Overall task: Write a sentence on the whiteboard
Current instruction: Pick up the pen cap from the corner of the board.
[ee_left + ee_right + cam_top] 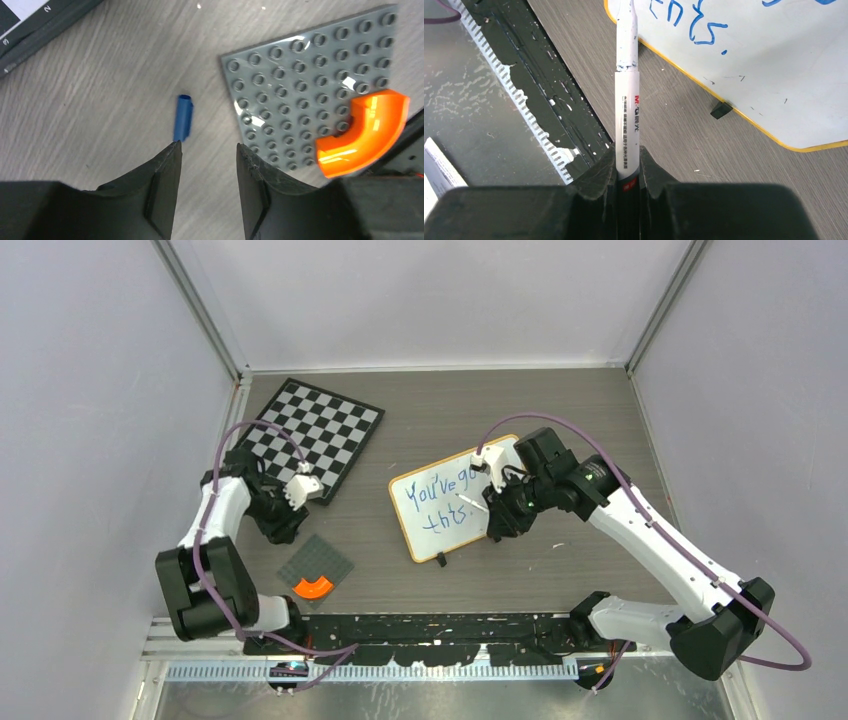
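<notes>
Whiteboard (452,502), overhead view: propped up on tabletop (560,410), right of centre, turned at an angle; two blue lines, seemingly "You've got this", closed with a dot.
Right gripper (492,510), overhead view: at the board's right edge, marker (470,502) lying over the writing.
Chessboard (315,433), overhead view: far left, well apart from the board.
Room: pale plain walls on three sides, grey wood-grain surface.
Left gripper (209,150), left wrist view: jaws apart, nothing between; blue cap (183,118) just ahead of one jaw.
Grey studded plate (310,85), left wrist view: beside the cap, orange curved brick (362,132) at its corner.
Marker, right wrist view: clamped in narrow jaws; tip near the board's corner, contact not clear.
Progress: sentence apparently finished; probably only capping and putting down left.
</notes>
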### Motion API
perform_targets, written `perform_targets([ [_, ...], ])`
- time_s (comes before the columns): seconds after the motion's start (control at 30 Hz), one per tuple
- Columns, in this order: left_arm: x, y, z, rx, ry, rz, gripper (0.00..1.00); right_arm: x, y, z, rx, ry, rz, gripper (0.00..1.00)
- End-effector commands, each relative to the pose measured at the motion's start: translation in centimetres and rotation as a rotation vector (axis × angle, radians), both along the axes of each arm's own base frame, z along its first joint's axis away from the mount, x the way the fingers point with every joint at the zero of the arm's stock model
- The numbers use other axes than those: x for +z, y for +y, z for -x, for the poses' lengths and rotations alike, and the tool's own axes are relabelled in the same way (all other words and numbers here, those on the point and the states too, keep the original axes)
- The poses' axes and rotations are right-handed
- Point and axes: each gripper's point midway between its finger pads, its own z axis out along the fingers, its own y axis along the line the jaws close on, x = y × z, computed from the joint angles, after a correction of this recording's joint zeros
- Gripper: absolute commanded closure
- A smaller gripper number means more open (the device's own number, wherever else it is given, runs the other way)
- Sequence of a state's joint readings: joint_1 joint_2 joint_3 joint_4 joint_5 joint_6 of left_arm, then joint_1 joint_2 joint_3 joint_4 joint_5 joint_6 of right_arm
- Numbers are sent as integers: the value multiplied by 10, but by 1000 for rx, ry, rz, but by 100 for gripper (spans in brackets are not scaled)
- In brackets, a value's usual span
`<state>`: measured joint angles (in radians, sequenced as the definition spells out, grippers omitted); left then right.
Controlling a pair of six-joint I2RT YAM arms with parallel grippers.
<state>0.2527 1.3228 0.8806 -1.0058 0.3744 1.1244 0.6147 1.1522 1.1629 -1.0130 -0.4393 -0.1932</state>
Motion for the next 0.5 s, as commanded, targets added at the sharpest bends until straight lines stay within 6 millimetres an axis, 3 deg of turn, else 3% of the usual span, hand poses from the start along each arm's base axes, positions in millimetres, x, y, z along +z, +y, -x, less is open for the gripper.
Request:
perform_targets([
  [0.0, -15, 13, -33, -81, -89, -12, 55, 16, 4, -2, 22, -29, -39, 100],
  [0.33, -63, 25, -21, -130, -55, -47, 58, 11, 5, -7, -6, -20, -28, 100],
  [0.4, -66, 25, -24, -105, -54, -26, 62, 10, 5, -8, -18, -16, -23, 100],
  [0.47, -66, 25, -30, -84, -58, -16, 73, 10, 5, -9, -23, -13, -23, 100],
])
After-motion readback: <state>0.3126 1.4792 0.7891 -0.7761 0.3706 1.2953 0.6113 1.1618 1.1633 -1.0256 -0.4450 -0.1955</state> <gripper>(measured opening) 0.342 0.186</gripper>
